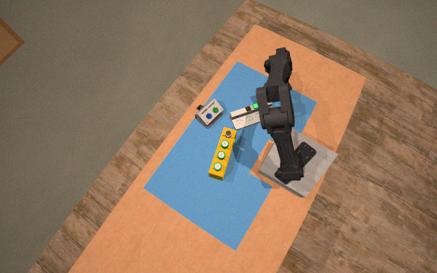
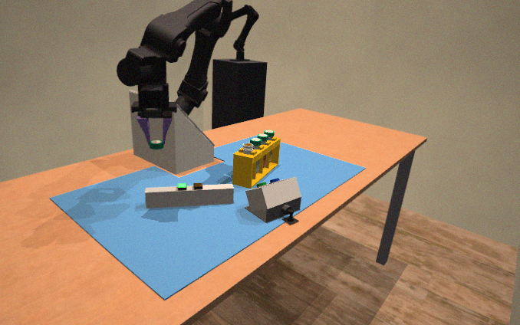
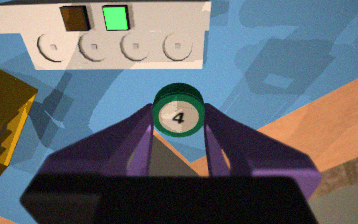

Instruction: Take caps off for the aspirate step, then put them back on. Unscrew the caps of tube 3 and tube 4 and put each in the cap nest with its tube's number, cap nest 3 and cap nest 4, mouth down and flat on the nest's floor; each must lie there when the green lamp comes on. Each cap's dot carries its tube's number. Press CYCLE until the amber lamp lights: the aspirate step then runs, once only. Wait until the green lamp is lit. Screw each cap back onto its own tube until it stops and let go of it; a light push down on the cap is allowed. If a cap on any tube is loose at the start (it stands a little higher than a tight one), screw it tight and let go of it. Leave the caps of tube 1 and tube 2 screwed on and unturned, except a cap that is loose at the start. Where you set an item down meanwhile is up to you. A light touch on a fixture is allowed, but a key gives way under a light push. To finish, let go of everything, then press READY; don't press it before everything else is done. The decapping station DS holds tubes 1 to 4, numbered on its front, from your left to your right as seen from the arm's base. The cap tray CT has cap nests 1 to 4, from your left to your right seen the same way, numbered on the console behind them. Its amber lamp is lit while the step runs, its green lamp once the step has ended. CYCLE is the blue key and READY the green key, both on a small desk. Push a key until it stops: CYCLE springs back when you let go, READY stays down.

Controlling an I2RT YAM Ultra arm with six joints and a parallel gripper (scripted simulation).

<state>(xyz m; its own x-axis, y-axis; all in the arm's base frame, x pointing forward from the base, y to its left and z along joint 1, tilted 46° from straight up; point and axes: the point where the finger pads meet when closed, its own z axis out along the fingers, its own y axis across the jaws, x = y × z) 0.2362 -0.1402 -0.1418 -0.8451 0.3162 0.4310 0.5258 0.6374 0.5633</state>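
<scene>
My gripper (image 3: 178, 111) is shut on a green cap (image 3: 178, 111) whose white dot reads 4. In the exterior view it holds the cap (image 2: 156, 144) well above the blue mat, behind the cap tray (image 2: 189, 195). In the wrist view all four nests of the tray (image 3: 115, 46) are empty. The green lamp (image 3: 115, 17) is lit and the amber lamp (image 3: 75, 17) is dark. The yellow station (image 1: 222, 152) has one open tube (image 1: 228, 132) at the end nearest the tray. Its other three tubes carry caps (image 1: 221, 154).
The key desk (image 1: 209, 112) with the blue key (image 1: 209, 116) and the green key (image 1: 215, 109) stands beside the tray. The arm's grey base block (image 2: 172, 142) is just behind the gripper. A black box (image 2: 238, 90) stands behind the table.
</scene>
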